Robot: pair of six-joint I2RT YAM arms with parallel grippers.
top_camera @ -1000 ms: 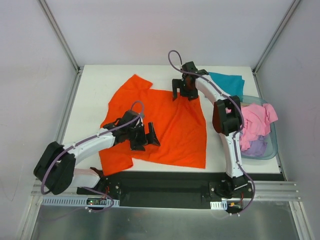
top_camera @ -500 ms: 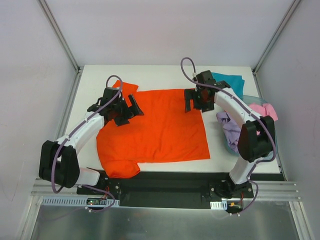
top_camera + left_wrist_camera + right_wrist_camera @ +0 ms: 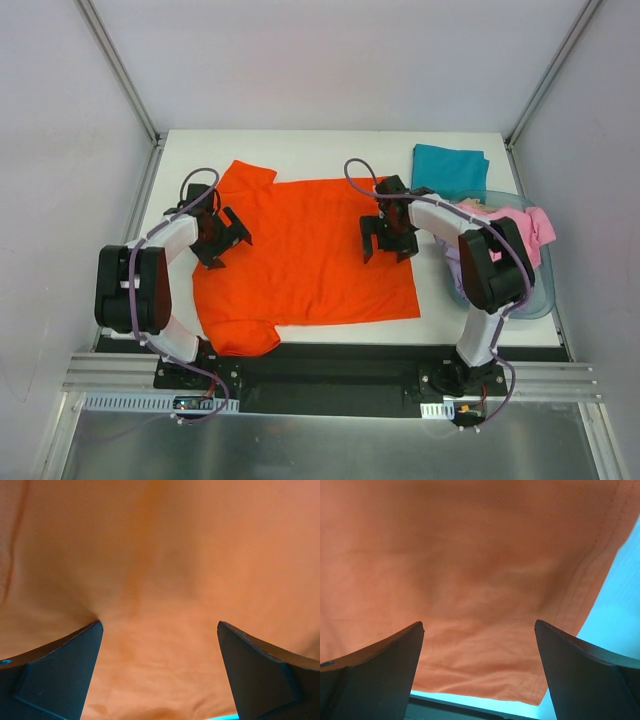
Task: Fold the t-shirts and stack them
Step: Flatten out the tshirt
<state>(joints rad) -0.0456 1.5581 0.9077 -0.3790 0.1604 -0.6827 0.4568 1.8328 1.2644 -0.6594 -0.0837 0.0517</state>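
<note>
1. The orange-red t-shirt (image 3: 310, 250) lies spread flat mid-desk (image 3: 300, 150).
2. The left hand (image 3: 228, 240), fingers wide and holding nothing, is over its 9 o'clock edge.
3. The right hand (image 3: 387, 248), equally wide and empty, is over its 3 o'clock edge.
4. The teal t-shirt (image 3: 450, 168) lies folded at 1 o'clock.
5. The pink t-shirt (image 3: 520, 228) is in the tub (image 3: 545, 292) at 3 o'clock.

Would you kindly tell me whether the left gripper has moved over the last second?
Yes. The left gripper, jaws open, has shifted left, from over the middle of the orange-red t-shirt toward the left edge of the table.
</note>
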